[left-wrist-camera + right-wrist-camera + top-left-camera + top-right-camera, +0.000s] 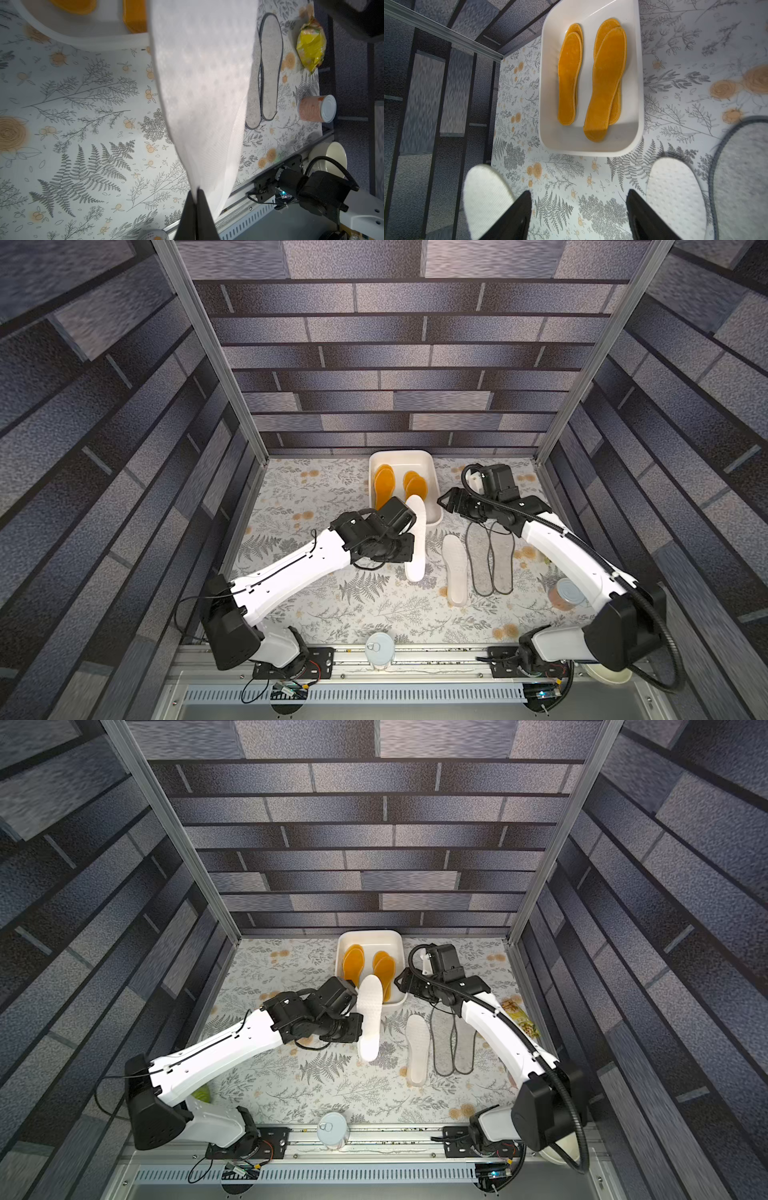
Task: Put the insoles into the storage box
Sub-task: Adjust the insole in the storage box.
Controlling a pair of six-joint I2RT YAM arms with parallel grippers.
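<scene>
Nearest of all, a tin can (379,649) stands on the metal rail (436,655) at the near edge of the table (316,605), and a cream bowl (609,676) peeks out behind the base of the right arm (561,556). Further in on the right, a peach-labelled can (565,593) sits close to that arm, with a yellow snack bag (519,1017) beyond it by the table's right edge. Toward the middle, the left gripper (197,193) has its fingers pressed together on the edge of one white insole (415,539), pinching it clear of the table. This insole runs near to far, its far end showing against the near rim of the storage box (434,472) in both top views. Just right of it the other white insole (455,568) lies flat on the table. Right of that the two grey insoles (490,560) lie side by side, touching, their far ends hidden by the right arm. Past them the right gripper (578,193) hangs with its fingers spread wide, just beside the box's near right corner. Farthest off, the box sits close to the back wall (415,364) with four orange insoles (608,83) inside, in two stacks side by side
</scene>
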